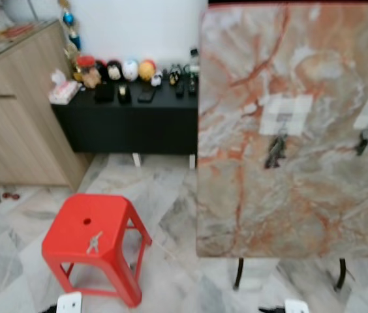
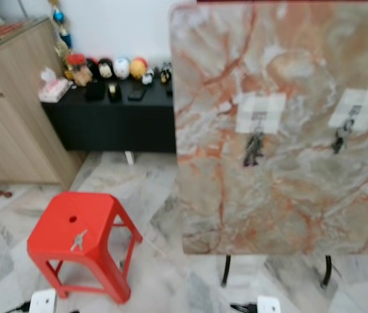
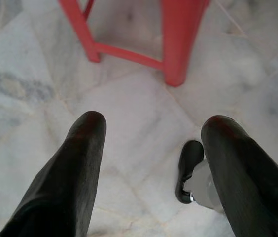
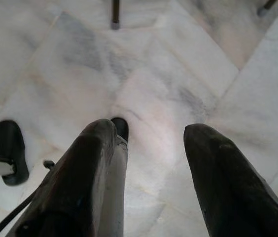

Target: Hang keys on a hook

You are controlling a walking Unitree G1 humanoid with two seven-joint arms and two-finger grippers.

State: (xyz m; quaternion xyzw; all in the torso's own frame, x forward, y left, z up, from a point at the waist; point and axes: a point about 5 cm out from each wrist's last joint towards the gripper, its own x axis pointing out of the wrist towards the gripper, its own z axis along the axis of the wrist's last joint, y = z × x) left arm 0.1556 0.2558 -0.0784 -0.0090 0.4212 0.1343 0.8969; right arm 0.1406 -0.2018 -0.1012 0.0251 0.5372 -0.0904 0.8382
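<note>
While both arms hang low over the marble floor (image 4: 154,74), I see the left pincer (image 3: 151,128) and right pincer (image 4: 149,133) with fingers apart, holding nothing. Keys (image 1: 94,242) lie on the red stool (image 1: 73,225), left of the marble board (image 1: 301,195), where two hooks (image 1: 282,119) carry key bunches.

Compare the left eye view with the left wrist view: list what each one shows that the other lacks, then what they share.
Left eye view: the stool's seat with a key lying on it, the upright marble board with two key bunches hanging from white hook pads, and a black cabinet with figurines.

Left wrist view: the left gripper, fingers apart, empty, hanging over the floor, and a black foot beside one finger.

Shared: the red stool and the marble floor.
</note>
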